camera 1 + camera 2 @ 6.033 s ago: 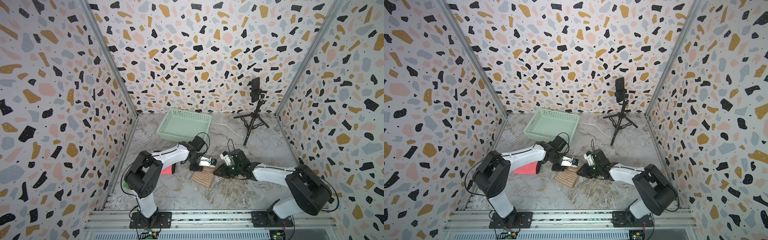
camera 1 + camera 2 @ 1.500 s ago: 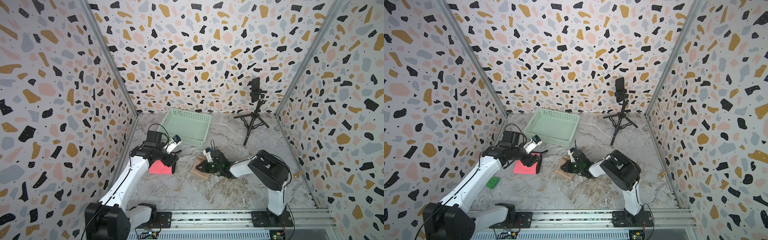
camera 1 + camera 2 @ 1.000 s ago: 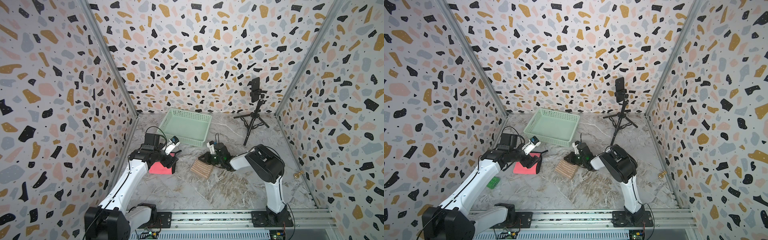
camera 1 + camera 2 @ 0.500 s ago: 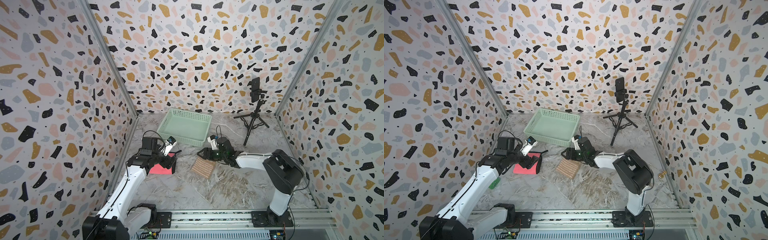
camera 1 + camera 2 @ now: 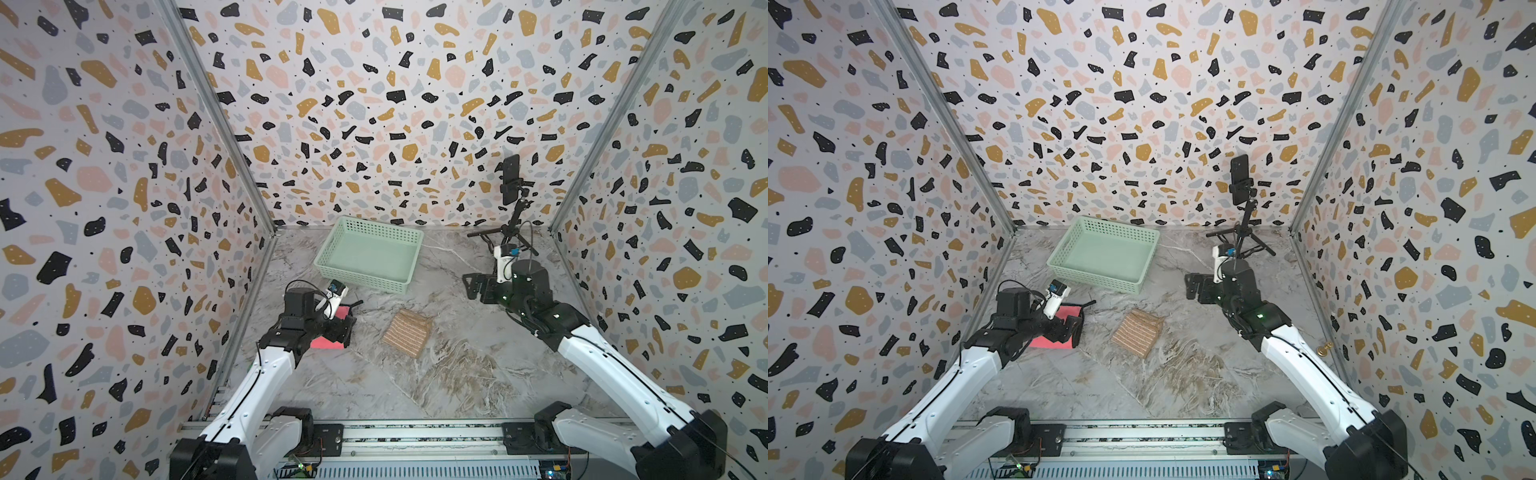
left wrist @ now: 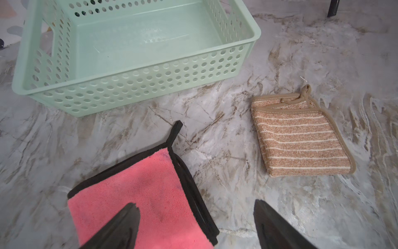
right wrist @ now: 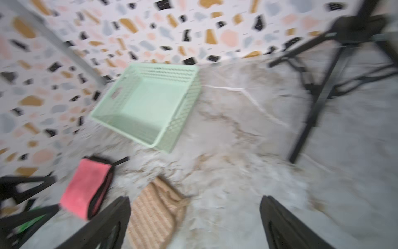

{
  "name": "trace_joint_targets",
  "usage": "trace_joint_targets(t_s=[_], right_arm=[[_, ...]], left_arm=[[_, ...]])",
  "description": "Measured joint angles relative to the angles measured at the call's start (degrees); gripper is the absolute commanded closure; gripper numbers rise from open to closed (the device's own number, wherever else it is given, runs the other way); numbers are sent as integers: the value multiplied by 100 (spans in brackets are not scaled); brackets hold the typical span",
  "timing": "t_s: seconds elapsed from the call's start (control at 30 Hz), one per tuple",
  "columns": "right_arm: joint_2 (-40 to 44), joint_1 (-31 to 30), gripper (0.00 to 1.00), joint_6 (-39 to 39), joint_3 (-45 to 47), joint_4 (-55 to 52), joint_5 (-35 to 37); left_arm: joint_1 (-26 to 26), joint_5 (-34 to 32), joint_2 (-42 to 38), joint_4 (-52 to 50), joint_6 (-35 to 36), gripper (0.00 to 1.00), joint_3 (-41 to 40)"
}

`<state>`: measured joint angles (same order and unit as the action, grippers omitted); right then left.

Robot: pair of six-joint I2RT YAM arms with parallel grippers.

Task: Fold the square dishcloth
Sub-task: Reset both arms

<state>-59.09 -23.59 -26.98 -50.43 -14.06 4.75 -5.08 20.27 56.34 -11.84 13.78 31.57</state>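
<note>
So the striped tan dishcloth (image 5: 407,334) is lying folded on the marble desk (image 5: 374,386), roughly mid-desk, a bit in front of the mint green basket (image 5: 361,284) and not touching it. You can see it in both top views. In the left wrist view the layers are stacked with the brown trim showing, and the little hanging loop (image 6: 305,90) sticks out at the corner nearer the basket.

Neither pincer has it. The right pincer (image 5: 476,286) is up off the desk and well apart from the cloth, over on the tripod (image 5: 513,224) side, jaws spread wide with nothing between them. The right wrist view is blurry, but the dishcloth (image 7: 155,215) shows below and past one fingertip there.

The left pincer (image 5: 1075,328) is also spread apart and empty. It hangs by the edge of a folded pink cloth (image 6: 137,194) with black trim. The dishcloth sits off to that pincer's right, near but clear of both it and the pink one.
</note>
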Motion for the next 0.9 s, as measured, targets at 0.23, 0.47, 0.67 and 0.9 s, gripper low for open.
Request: trace_joint_targets(t_s=[0.23,0.47,0.67,0.9], right_arm=[[575,393,0,772,1770,450,2516],[586,511,0,1698,3464,2706,3694],[-564,820,0,2181,4142,5125,3587],[-1296,1086,0,2647,4256,6660,3029]], left_arm=[[4,-188,256,2131,-446,12,-1078],[4,-540,520,4015,-699,12,-1821],[4,-929,734,4675,-748,11,-1871],[15,-1681,1086,5534,-715,11,-1987]])
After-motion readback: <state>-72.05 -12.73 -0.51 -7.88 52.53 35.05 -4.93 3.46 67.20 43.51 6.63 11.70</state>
